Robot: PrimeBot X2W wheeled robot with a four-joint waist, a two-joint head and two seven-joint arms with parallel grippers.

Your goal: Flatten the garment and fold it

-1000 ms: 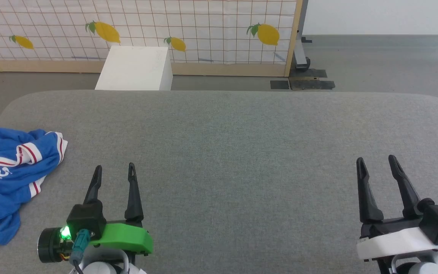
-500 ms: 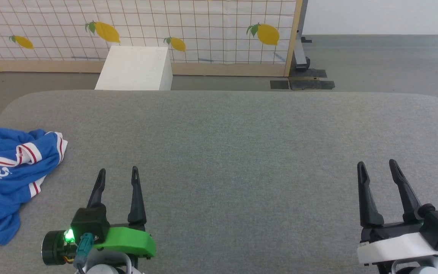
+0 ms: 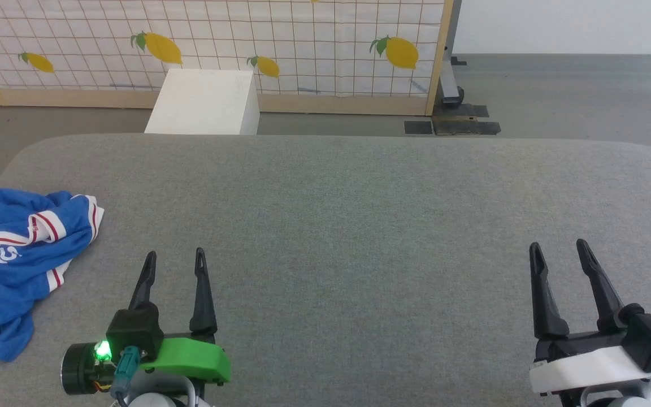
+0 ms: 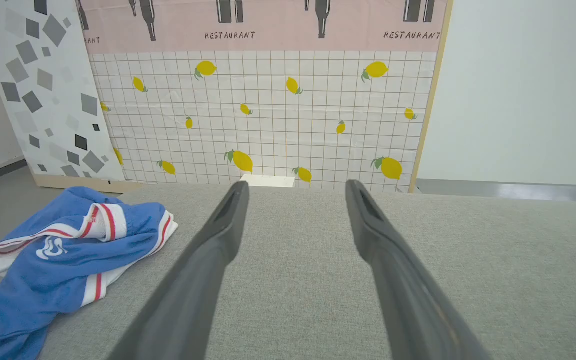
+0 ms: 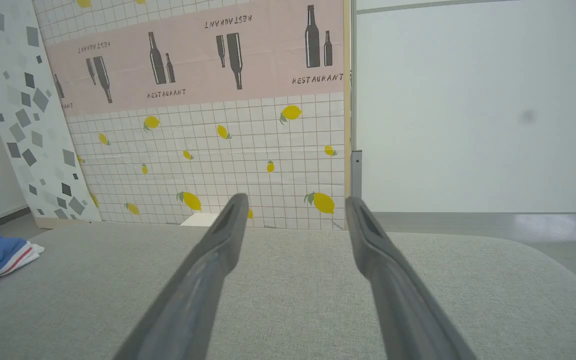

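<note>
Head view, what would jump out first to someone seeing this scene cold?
The crumpled blue garment stands out, bunched at the left edge of the grey table. Next come the two open, empty grippers at the bottom: the left end effector on a green housing, the right end effector on a white one. Beyond the table stand a lemon-print panel and a white box.

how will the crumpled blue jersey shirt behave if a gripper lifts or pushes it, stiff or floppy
The crumpled royal blue jersey T-shirt lies in soft folds, so it will likely hang floppy from one pinch. Pushed, it may bunch rather than slide on the textured grey fabric table.
</note>
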